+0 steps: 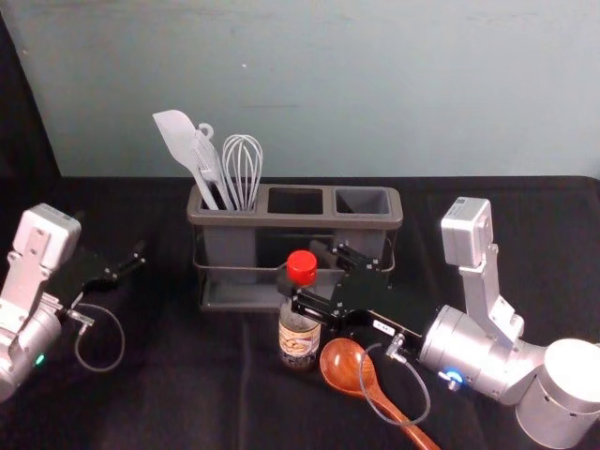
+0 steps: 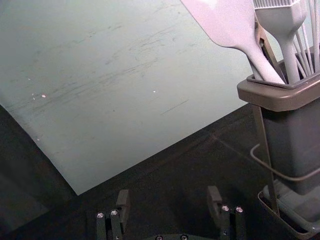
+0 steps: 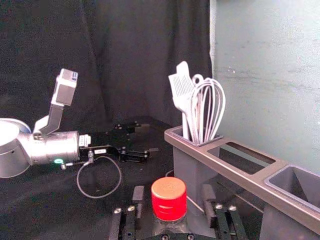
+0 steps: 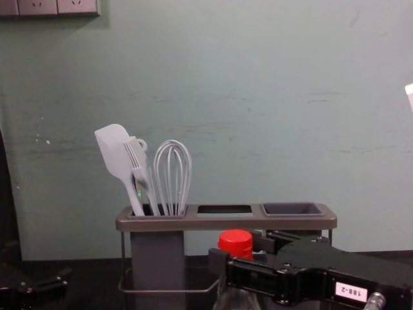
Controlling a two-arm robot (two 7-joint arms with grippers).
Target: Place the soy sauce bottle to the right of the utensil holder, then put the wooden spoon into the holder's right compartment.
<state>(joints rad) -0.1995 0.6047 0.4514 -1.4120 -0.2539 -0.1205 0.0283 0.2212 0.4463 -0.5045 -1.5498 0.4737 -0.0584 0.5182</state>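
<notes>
Soy sauce bottle upright before the holder, right gripper around its top

The soy sauce bottle (image 1: 299, 339) stands upright on the black-covered table (image 1: 187, 403), in front of the utensil holder (image 1: 300, 221), near its middle and with its red cap (image 1: 301, 266) on. The right gripper (image 1: 300, 263) reaches in from the right at the bottle's top; its two fingers stand apart on either side, and the right wrist view shows a gap between each of them and the cap.

Just beside the bottle, on its right, the wooden spoon (image 1: 343, 364) lies on the table, bowl toward the holder, handle running nearer and to the right, partly beneath the right arm's looped cable (image 1: 427, 405).

Behind them, the holder's left compartment carries a pale spatula (image 1: 175, 134), a brush (image 4: 136, 155) and a whisk (image 1: 243, 169), heads up.

The left gripper (image 1: 130, 265) is parked over the table, well apart on the holder's left, its fingers spread with a gap between. A pale wall (image 1: 328, 84) rises behind the table.
</notes>
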